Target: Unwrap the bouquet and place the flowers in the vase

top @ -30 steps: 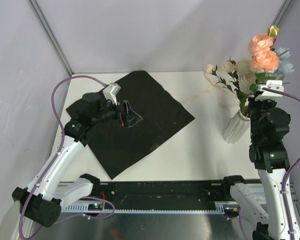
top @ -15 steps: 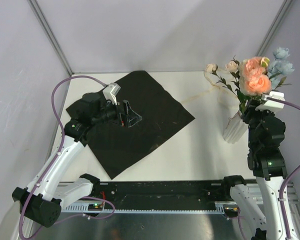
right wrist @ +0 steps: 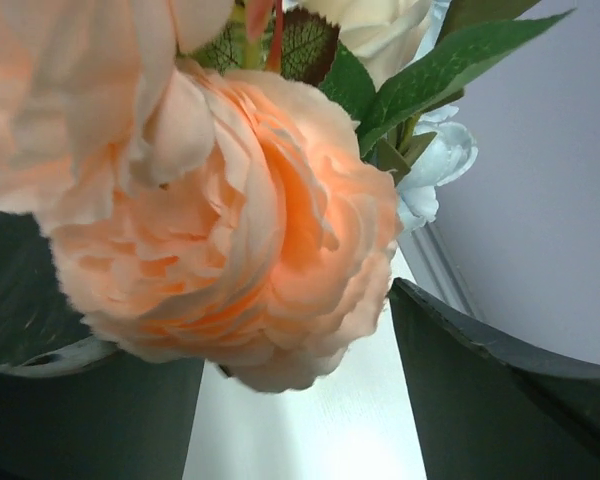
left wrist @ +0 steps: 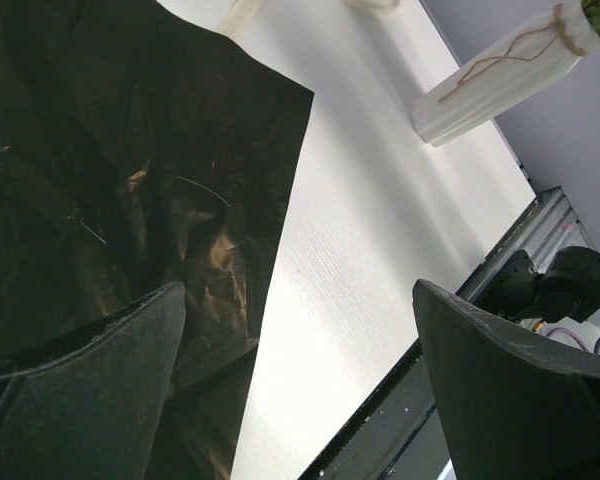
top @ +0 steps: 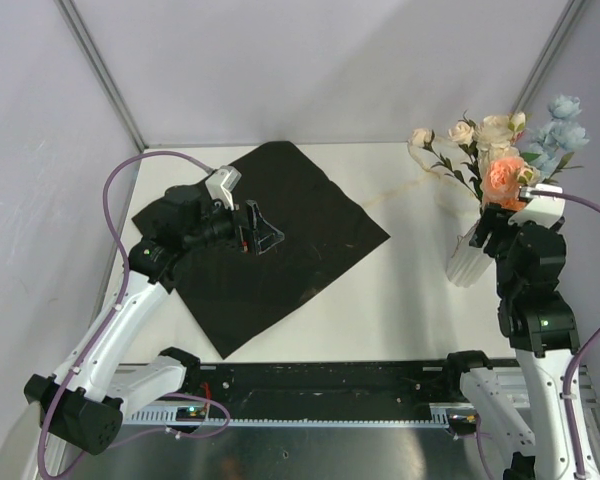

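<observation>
1. The flowers [top: 500, 160] stand in the vase [top: 468, 258] at the right side of the table [top: 400, 290]. Their stems go down into the round mouth and the blooms fan out above it, so the bunch's long axis runs from the mouth up to the blooms
2. The right tool [top: 495, 228] sits against the near side of the bunch, just above the vase mouth and under the blooms. The right arm is far nearer to the flowers, and the left arm is well apart across the table
3. The right tool's 2 fingers stand apart. In the wrist view a peach bloom [right wrist: 230, 230] fills the space in front of and between them, and neither finger is seen clamping it. I cannot tell whether a finger brushes a stem or a leaf lower down
4. The left tool [top: 260, 235] is wide apart and holds nothing. It hangs over the black wrapping sheet [top: 310, 260], which lies spread flat on the left half of the table. Its tips do not touch the sheet
5. A cream ribbon [top: 412, 188] lies loose on the table beyond the vase
6. The flowers look seated, so the task seems nearly done. The next move likely belongs to the right arm: back away toward its own base without hooking the blooms, since a snag could tip the vase
</observation>
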`<state>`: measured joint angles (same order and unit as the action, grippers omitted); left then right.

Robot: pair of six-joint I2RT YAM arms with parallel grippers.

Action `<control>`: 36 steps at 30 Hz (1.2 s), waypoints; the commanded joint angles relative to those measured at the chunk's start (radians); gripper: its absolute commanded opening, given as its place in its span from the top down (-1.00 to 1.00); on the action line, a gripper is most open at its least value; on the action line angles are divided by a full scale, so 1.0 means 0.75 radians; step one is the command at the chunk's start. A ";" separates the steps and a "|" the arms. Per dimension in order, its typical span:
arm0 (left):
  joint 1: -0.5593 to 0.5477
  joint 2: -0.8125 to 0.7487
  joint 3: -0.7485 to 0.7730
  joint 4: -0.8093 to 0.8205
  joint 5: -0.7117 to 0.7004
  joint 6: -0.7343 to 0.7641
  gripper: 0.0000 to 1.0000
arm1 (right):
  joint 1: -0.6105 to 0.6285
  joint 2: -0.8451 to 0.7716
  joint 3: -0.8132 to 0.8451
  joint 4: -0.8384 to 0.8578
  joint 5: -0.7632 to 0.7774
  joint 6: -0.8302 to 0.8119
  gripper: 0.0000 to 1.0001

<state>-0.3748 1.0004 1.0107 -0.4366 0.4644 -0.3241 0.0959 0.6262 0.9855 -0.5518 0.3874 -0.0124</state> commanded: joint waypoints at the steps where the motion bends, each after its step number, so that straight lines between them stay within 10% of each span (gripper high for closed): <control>1: -0.007 -0.011 0.016 0.005 -0.008 0.003 -0.99 | -0.004 0.000 0.192 -0.163 -0.046 0.068 -0.58; 8: -0.007 -0.058 0.007 0.005 -0.087 0.018 -0.99 | -0.003 0.017 0.478 -0.377 -0.218 0.190 -0.95; 23: -0.009 -0.265 -0.025 0.031 -0.296 0.053 -0.99 | 0.125 0.285 0.662 -0.218 -1.041 0.397 -0.99; 36: -0.008 -0.294 -0.033 0.046 -0.291 0.054 -0.99 | 0.639 0.408 0.290 0.030 -0.646 0.533 -0.99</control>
<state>-0.3756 0.7975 0.9928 -0.4335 0.2588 -0.3058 0.5381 0.9337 1.2694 -0.6518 -0.1761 0.2764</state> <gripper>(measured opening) 0.995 0.992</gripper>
